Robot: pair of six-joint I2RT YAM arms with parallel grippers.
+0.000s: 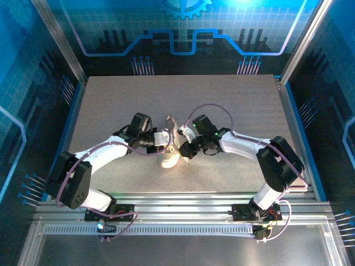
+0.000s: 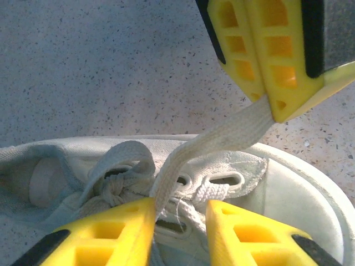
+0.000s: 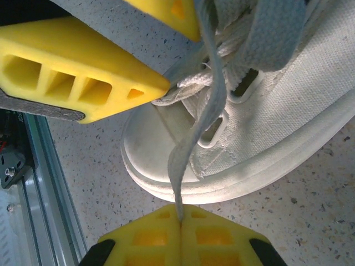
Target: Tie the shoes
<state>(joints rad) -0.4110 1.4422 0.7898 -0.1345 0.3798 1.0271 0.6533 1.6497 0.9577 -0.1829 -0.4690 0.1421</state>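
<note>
The right claw (image 3: 180, 213) pinches the slack lace (image 3: 208, 111); the left claw (image 2: 181, 209), half open around it, could miss if pulling drags the shoe (image 2: 299, 188).

in the left wrist view the sneaker (image 2: 288, 188) runs off the left and bottom edges, and the lace (image 2: 222, 138) end vanishes between the closed fingers of the right pincer (image 2: 272, 111). from above, that pincer and the left pincer (image 1: 166, 143) cover the sneaker's middle, where the lace is too small to trace.
</note>
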